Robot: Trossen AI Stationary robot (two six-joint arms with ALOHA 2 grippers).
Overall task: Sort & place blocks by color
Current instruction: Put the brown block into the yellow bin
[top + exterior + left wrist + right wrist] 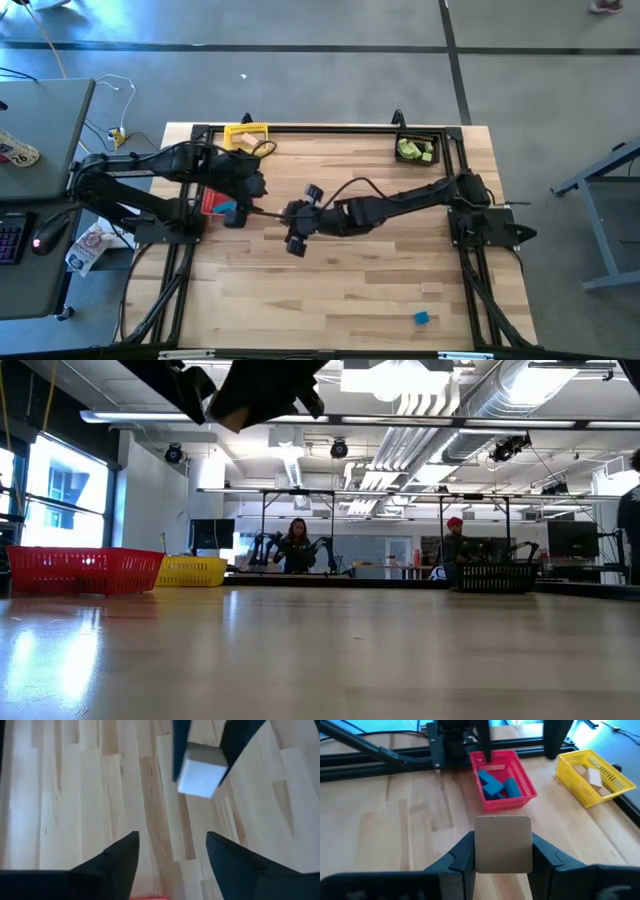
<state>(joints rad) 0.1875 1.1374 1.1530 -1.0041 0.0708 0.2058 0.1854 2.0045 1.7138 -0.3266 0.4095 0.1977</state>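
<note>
Tan wood: clamping the tan block [502, 842] in the right gripper [502, 855], one dark finger [462, 857] pressing each side face and the block's top edge standing clear above both fingertips. Holding that block above the table [350, 290], near its middle, with the right gripper [297, 232] reaching toward the left side. Showing the same block [200, 772] in the left wrist view, pinched between the two right fingers and well clear of the left ones.

Keeping the left gripper [172, 852] spread, fingers [120, 860] apart and gripping nothing, only bare boards showing in the gap. Hovering the left gripper [238, 195] at the red basket [208, 203], just beside the right gripper.

Storing blue blocks [492, 787] in the red basket [505, 804]. Storing tan blocks [592, 775] in the yellow basket [580, 782] at the far left corner. Storing green blocks [415, 150] in the black basket [420, 135] at the far right corner. Leaving one blue block [421, 318] on the near right boards, with a pale block [431, 288] lying near it.
</note>
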